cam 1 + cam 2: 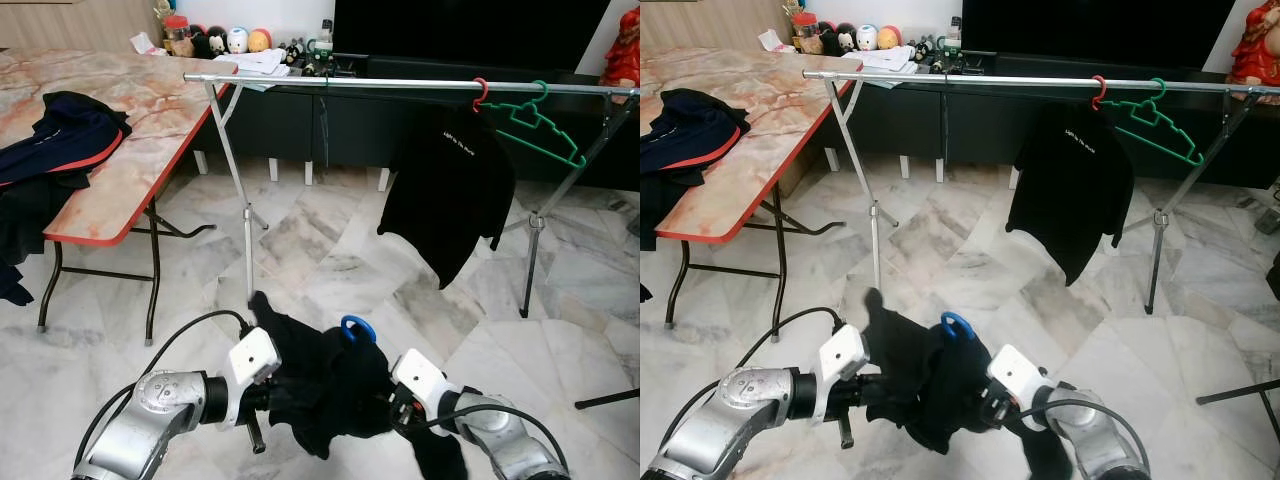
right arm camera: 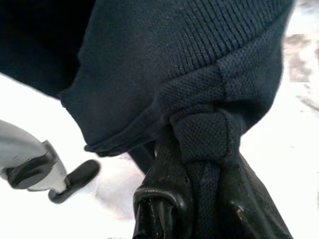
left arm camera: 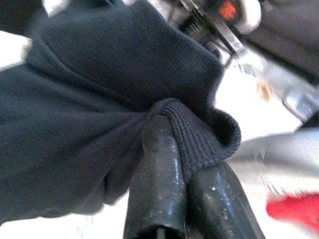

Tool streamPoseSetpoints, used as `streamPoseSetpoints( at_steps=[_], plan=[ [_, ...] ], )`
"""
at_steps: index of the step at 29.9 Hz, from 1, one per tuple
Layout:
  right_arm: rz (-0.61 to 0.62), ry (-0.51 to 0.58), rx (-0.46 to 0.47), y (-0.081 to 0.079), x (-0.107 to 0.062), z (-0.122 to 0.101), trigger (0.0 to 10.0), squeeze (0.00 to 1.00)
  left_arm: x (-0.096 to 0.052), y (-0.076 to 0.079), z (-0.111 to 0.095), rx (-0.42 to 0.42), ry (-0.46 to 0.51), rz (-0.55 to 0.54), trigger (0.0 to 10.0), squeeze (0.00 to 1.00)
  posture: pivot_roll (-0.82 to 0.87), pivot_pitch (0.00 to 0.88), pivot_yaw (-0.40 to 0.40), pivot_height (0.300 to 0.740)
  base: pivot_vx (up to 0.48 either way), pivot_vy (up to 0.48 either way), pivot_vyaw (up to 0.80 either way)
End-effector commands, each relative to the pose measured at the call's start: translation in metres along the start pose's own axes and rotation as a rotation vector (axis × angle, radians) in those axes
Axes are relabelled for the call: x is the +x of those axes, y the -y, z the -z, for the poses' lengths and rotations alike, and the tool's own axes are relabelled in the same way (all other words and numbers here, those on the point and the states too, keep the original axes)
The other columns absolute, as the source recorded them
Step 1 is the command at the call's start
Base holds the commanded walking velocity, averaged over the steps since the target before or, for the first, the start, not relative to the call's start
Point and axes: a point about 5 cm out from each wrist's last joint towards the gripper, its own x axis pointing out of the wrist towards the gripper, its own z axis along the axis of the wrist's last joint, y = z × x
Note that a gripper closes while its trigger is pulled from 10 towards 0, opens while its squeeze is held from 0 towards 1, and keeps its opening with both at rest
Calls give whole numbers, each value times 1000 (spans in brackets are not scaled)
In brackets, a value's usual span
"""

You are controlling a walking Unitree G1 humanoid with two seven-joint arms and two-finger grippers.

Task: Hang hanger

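The black shirt [image 1: 452,190] hanging from the rail [image 1: 400,85] carries a short line of small white lettering across its chest, too small to read. No other text, label, brand or number can be read anywhere in the views.

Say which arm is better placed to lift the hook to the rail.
Probably right. The blue hook pokes from the dark shirt nearer the right gripper; the left gripper pinches the far edge. Both stand well below the rail.
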Motion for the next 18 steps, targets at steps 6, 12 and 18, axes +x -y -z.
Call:
streamPoseSetpoints(
  at_steps=[6, 12, 18],
  plan=[
    [78, 61, -2, 10, 3, -13, 0, 0, -1, 11, -10, 30, -1, 65, 10000, 1000, 61, 124, -10, 740, 0, 0, 0],
    [44, 118, -53, 5, 6, -21, 0, 0, -4, 9, -13, 34, 2, 48, 10000, 1000, 65, 126, -12, 740, 0, 0, 0],
    [-78, 103, -134, 2, -2, -16, 0, 0, -12, 1, -11, 46, -10, 0, 10000, 1000, 63, 127, -13, 740, 0, 0, 0]
  ],
)
